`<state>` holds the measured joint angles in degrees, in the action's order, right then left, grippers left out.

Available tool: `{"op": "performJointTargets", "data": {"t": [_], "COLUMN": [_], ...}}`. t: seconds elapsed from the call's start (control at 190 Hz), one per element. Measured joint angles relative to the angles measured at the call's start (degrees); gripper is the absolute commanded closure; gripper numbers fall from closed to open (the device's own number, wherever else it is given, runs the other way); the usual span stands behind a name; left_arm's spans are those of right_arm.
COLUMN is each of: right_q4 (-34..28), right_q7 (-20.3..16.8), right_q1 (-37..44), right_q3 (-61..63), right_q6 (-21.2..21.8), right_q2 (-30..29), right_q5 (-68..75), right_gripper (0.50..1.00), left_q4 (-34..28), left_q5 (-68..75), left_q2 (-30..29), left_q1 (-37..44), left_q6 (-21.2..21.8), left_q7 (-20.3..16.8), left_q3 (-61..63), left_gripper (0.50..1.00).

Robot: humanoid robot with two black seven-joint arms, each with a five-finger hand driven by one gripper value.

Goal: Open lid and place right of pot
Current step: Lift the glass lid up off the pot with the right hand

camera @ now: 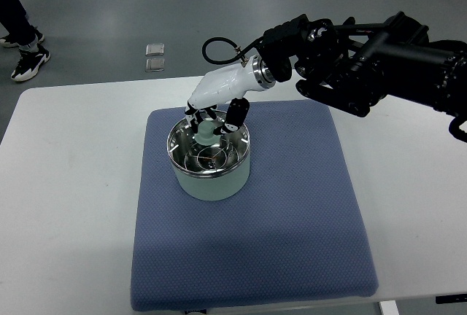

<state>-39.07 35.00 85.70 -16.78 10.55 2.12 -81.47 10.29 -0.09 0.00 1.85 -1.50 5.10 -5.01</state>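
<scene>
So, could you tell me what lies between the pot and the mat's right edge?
Top view: only bare blue mat lies right of the pot; the lid is still on it.

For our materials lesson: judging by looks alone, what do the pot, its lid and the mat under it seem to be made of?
Pot: pale green, smooth outside, probably enamelled or painted metal; shiny rim.
Lid: looks like glass with a metal rim, since it reflects and seems see-through; pale knob.
Mat: blue, dotted weave, matte, likely fabric or foam.
</scene>
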Motion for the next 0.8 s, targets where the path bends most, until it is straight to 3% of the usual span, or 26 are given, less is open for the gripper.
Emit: {"op": "performJointTargets", "data": {"t": [0.391, 0.802], "right_q4": [-0.65, -3.93], "right_q7": [-0.02, -0.01], "right_q1": [-0.06, 1.33], "right_q3": [1.46, 6.06], "right_q6": [0.36, 5.12], "right_q2": [3.90, 7.31], "right_q5": [2.06, 3.14], "right_gripper": [1.000, 1.000], "left_q4": [0.08, 0.19], "left_q5": [0.00, 0.00], "left_q2": [0.00, 0.00], "left_q1": [0.00, 0.00], "left_q6": [0.00, 0.00], "left_q7": [0.00, 0.00], "left_q3": [0.00, 0.00], "left_gripper": [0.500, 0.500]}}
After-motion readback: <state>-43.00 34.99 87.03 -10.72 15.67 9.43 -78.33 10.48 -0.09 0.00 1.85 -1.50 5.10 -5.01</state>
